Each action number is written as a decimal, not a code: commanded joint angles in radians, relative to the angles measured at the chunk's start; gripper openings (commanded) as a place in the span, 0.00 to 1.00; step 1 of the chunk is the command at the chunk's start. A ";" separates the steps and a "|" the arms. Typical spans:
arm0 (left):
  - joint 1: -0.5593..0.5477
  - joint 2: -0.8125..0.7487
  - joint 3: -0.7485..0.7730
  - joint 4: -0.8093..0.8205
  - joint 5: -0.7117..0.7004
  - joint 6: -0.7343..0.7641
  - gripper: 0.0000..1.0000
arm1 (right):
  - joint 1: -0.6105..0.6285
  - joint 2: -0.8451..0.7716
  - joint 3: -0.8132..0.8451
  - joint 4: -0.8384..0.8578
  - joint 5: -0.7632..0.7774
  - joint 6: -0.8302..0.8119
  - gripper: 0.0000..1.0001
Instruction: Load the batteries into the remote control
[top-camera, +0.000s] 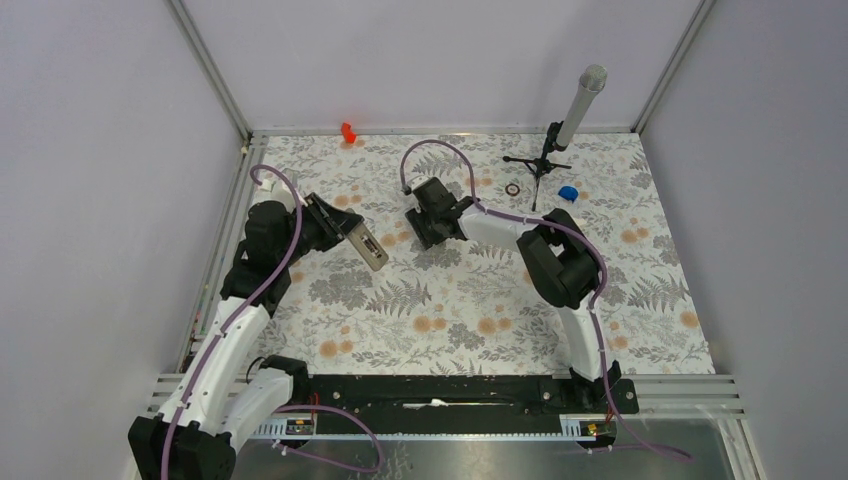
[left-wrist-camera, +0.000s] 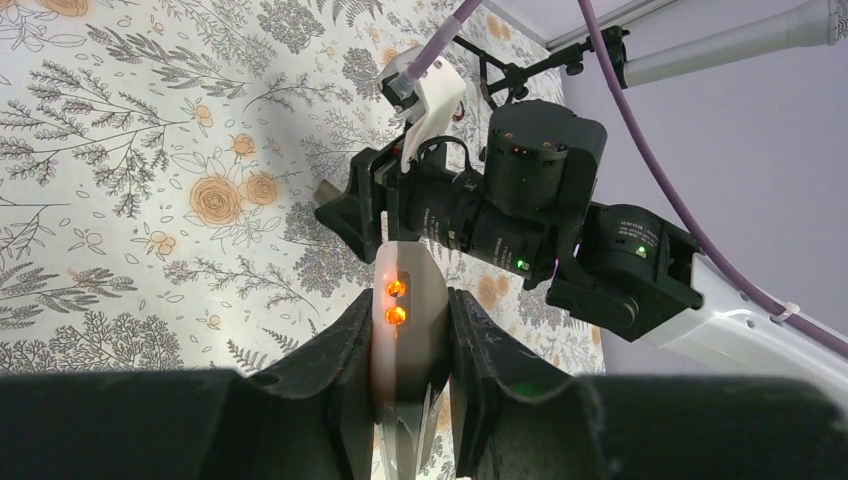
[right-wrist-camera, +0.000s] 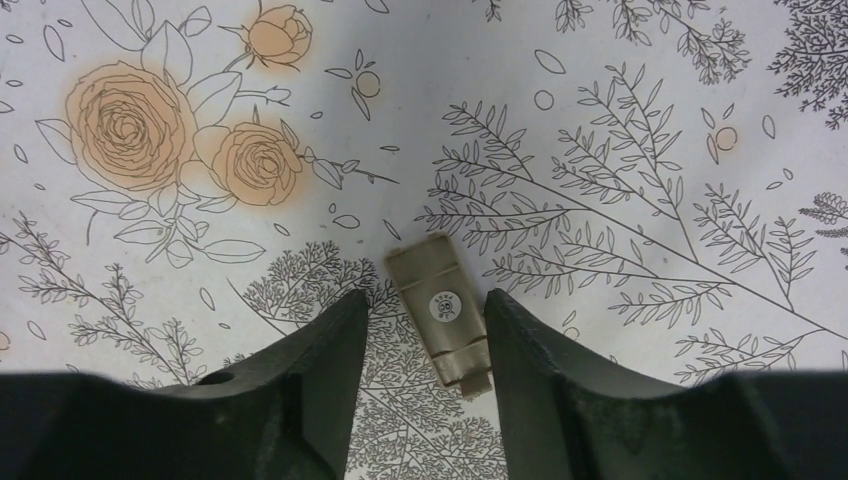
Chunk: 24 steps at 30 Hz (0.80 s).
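Our left tool (left-wrist-camera: 410, 300) is clenched on the one white remote control (left-wrist-camera: 398, 335), held up off the bench (top-camera: 480, 300) (two orange dots glow on it). Just past it, our right tool (right-wrist-camera: 425, 297) hangs released, with a finger on each side of one flat tan piece (right-wrist-camera: 445, 320). Far back we count one dark ring (top-camera: 512, 189), one blue lump (top-camera: 568, 192), one microphone (top-camera: 580, 100) and one red bit (top-camera: 348, 131).
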 joint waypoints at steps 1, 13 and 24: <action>0.004 -0.029 0.026 0.022 -0.013 0.014 0.00 | -0.012 0.073 -0.035 -0.180 -0.052 -0.018 0.50; 0.004 -0.024 0.008 0.046 -0.008 0.004 0.00 | 0.055 -0.023 -0.218 -0.297 0.068 0.242 0.29; 0.005 -0.021 -0.006 0.063 -0.009 -0.007 0.00 | 0.062 -0.193 -0.345 -0.255 0.046 0.422 0.48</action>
